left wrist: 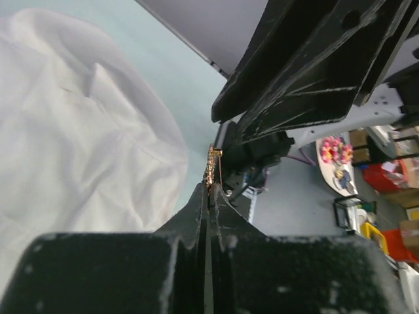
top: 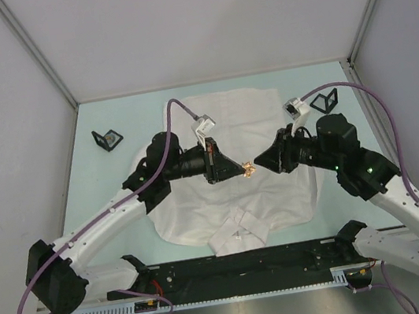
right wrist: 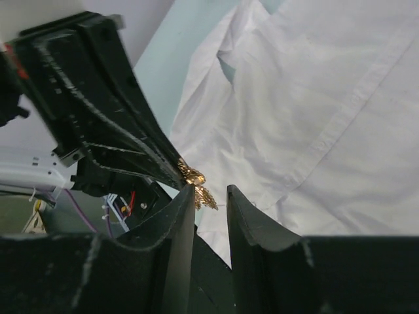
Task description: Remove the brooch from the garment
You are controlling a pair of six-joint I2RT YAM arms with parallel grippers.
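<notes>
Brooch (right wrist: 196, 186) pinched in the left gripper (left wrist: 209, 193), over the garment (top: 223, 115) (right gripper (right wrist: 211, 195) parted, just beside)

- The garment (top: 232, 197) lies spread on the middle of the table (top: 110, 184), collar toward the near edge.
- The brooch (top: 247, 170) is above the garment's middle, between both grippers.
- The left gripper (top: 238, 171) pinches it from the left; the right gripper (top: 261, 165) is just right, fingers apart.
- A small stand (top: 108, 139) is far-left of the garment; a second small stand (top: 327, 101) is far-right.
</notes>
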